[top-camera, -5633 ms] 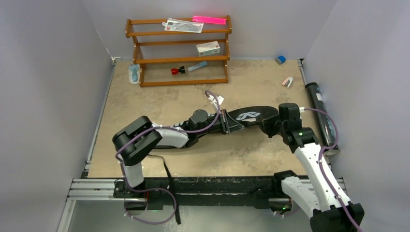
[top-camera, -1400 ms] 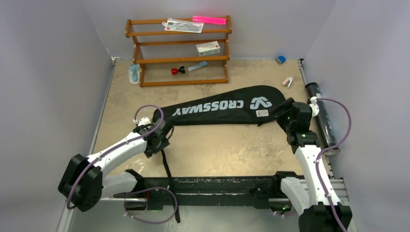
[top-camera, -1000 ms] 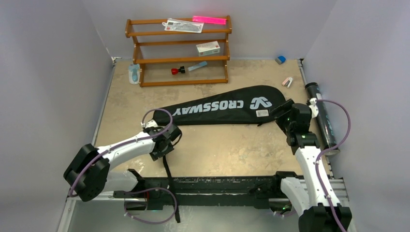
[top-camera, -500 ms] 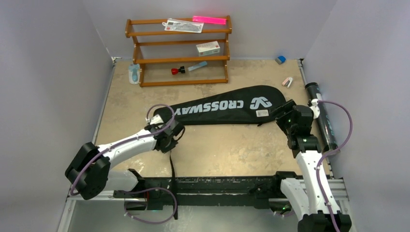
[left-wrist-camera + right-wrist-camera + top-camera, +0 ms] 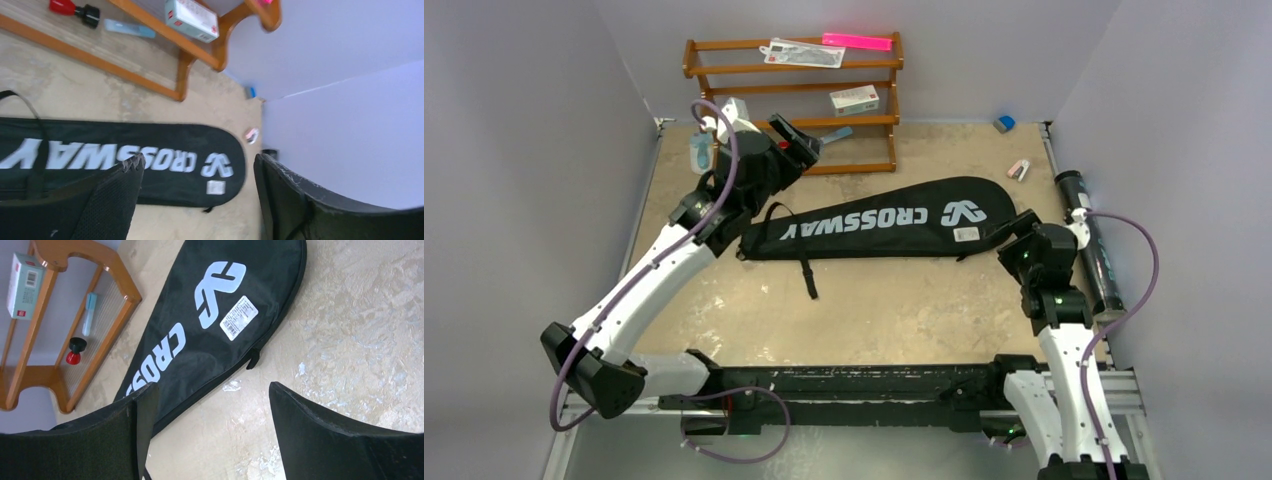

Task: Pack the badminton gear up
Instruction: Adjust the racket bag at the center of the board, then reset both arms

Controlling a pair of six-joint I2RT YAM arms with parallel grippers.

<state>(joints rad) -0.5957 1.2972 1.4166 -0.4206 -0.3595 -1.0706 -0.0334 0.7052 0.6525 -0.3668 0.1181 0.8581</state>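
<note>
The long black bag (image 5: 879, 226) lettered CROSSWAY lies flat across the middle of the table, its wide end to the right. Its strap (image 5: 808, 272) trails loose on the table in front of it. My left gripper (image 5: 800, 143) is raised above the bag's narrow end, close to the rack. In the left wrist view it (image 5: 197, 160) is open and empty, with the bag (image 5: 150, 160) below. My right gripper (image 5: 1016, 232) hovers at the bag's wide end, open with only bare table between its fingers (image 5: 210, 387). The dark tube (image 5: 1092, 240) lies along the right wall.
A brown wooden rack (image 5: 724, 127) stands at the back with a white box (image 5: 854, 100) and a pink strip (image 5: 857, 41) on it. A small blue block (image 5: 1004, 123) and a pink-white clip (image 5: 1018, 169) lie at the back right. Grey walls close in both sides.
My left arm swung from the bag's narrow end near the front up and back toward the rack. The strap, which ran off the front edge, now lies beside the bag. The right arm barely moved.
</note>
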